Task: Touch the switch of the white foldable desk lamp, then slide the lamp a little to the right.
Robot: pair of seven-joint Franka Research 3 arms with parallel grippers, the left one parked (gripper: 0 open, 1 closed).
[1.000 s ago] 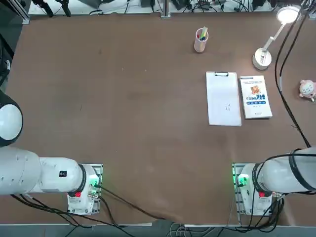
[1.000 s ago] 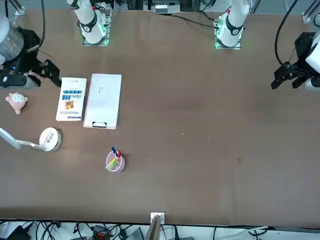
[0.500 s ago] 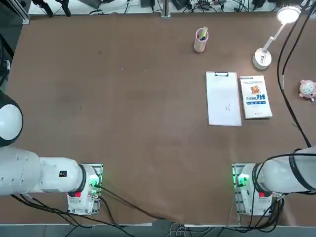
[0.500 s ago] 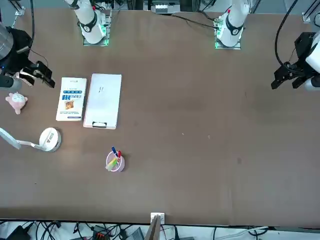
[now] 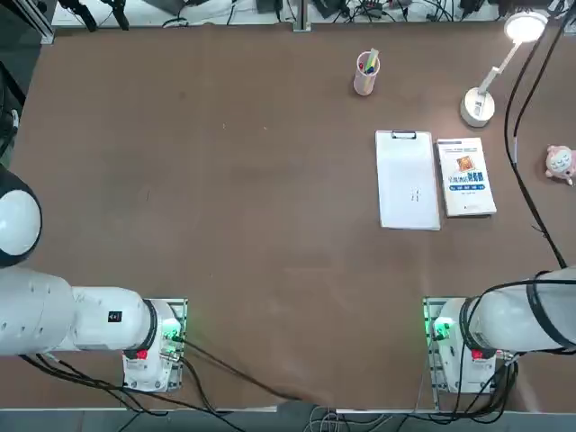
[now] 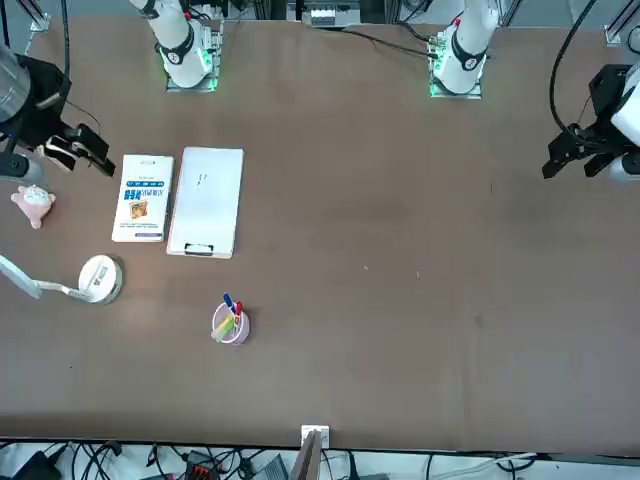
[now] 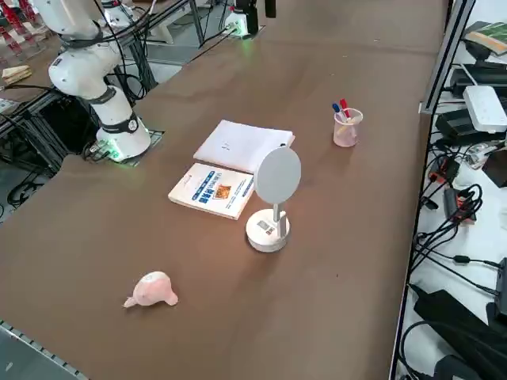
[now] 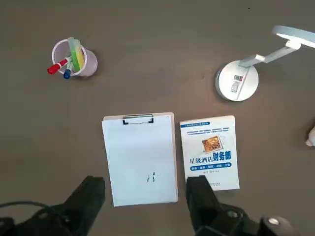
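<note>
Hovering above table [image 8: 147, 88], right pincer [image 8: 146, 184]

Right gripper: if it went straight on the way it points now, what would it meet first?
Probably the clipboard, which shows ahead between the open fingers of the right gripper. Depth is unclear, so the book beside it could be met instead.

On the brown table [image 5: 270, 180] we see a clipboard [image 5: 408, 180] with a book [image 5: 465, 177] just beside it, a pink pen cup [image 5: 366, 74], a pink plush toy [image 5: 560, 163] and the white foldable desk lamp [image 5: 477, 107] (its round head glows).
</note>
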